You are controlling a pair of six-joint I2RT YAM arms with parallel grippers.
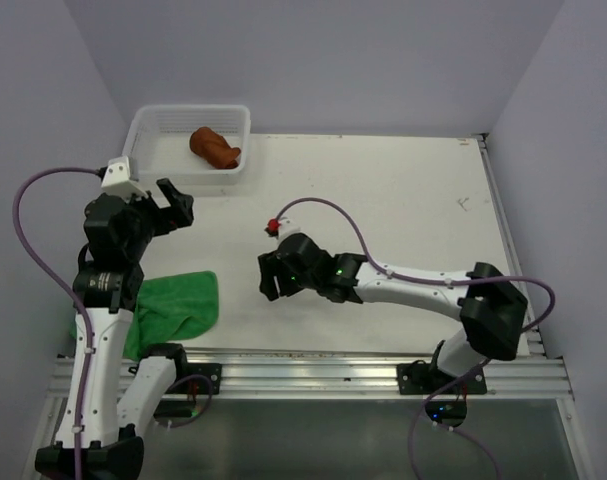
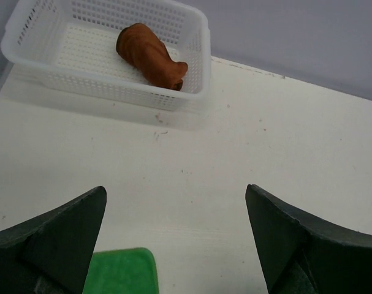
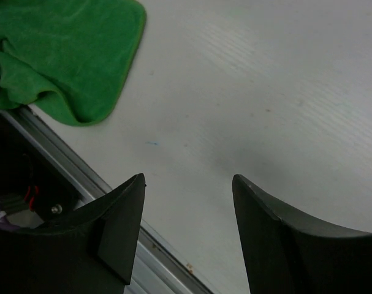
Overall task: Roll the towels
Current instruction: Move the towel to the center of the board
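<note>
Green towel (image 1: 178,308): I find it unrolled and rumpled on the near-left part of the table (image 1: 403,200), its near edge at the metal rail (image 1: 333,365).
Long axis: as I read it, it runs on a diagonal from the near-left corner toward the table's middle.
Rust-brown towel (image 1: 215,148): already a tight bundle, lying inside the white basket (image 1: 143,122) at the far-left corner. I judge 1 of the 2 towels done.
Right gripper (image 1: 273,280): released, nothing between the jaws. It sits low over bare table to the towel's right, near it but apart. Its own camera puts the cloth to the upper left of the jaws.
Left gripper (image 1: 171,205): fully spread and empty. It is raised beyond the towel's far edge and faces the basket, so only a corner of green shows at the bottom of its view.
Judgement: the right jaws are better placed to reach the free right-hand edge. The left must turn back toward the near edge first.
</note>
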